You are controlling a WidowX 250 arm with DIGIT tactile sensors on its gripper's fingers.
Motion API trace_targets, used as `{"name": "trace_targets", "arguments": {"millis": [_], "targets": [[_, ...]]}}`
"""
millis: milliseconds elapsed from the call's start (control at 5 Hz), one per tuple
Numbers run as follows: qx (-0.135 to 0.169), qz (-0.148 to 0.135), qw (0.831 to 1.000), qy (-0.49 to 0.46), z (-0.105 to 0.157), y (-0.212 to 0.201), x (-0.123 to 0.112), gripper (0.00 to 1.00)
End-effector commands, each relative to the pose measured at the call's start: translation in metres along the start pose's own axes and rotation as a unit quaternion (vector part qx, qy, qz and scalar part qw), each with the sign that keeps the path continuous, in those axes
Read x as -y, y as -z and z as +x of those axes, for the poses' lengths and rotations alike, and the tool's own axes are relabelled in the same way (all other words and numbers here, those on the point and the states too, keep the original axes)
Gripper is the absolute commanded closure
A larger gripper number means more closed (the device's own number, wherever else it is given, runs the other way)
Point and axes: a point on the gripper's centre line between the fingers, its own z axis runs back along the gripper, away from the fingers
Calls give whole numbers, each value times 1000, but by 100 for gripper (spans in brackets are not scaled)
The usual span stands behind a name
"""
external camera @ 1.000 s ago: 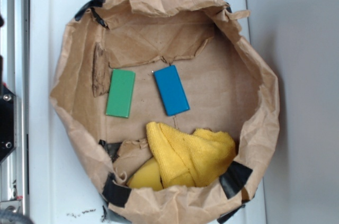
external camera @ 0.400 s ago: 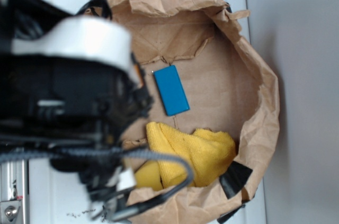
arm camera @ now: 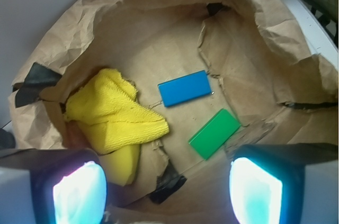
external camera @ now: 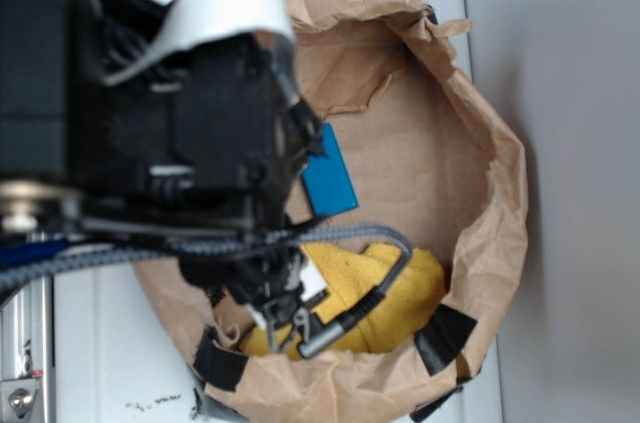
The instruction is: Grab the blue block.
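1. Blue block (arm camera: 185, 88), flat, rectangular and smooth-faced, lies free on the floor of the crumpled brown paper bag (arm camera: 254, 17), near the middle of it. In the exterior view only its lower right part (external camera: 328, 175) shows past the black robot arm (external camera: 150, 123).
2. That paper bag, rolled down into a wide, shallow nest with patches of black tape (arm camera: 32, 78) on its rim, holds everything else here and sits on a white plastic surface (external camera: 100, 343).
3. Crumpled yellow terry cloth (arm camera: 114, 113) lies inside the bag to one side of the blue block, close but apart from it.
4. Flat green rectangular block (arm camera: 214, 133) lies just beside the blue one, apart from it, next to a torn paper edge.
5. Gripper (arm camera: 167, 189) hangs above the bag floor, its two fingers (arm camera: 79, 192) spread wide with nothing between them; both blocks lie clear of them.
6. No labels or writing can be read anywhere.
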Motion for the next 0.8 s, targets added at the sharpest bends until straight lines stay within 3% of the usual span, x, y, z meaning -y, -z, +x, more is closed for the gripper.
{"name": "trace_targets", "arguments": {"millis": [0, 200, 400, 600], "targets": [[15, -7, 1000, -11, 7, -8, -7, 0], [37, -14, 990, -136, 23, -2, -6, 0], [38, -11, 977, -211, 41, 16, 8, 0], [67, -19, 956, -286, 59, 36, 13, 0]]}}
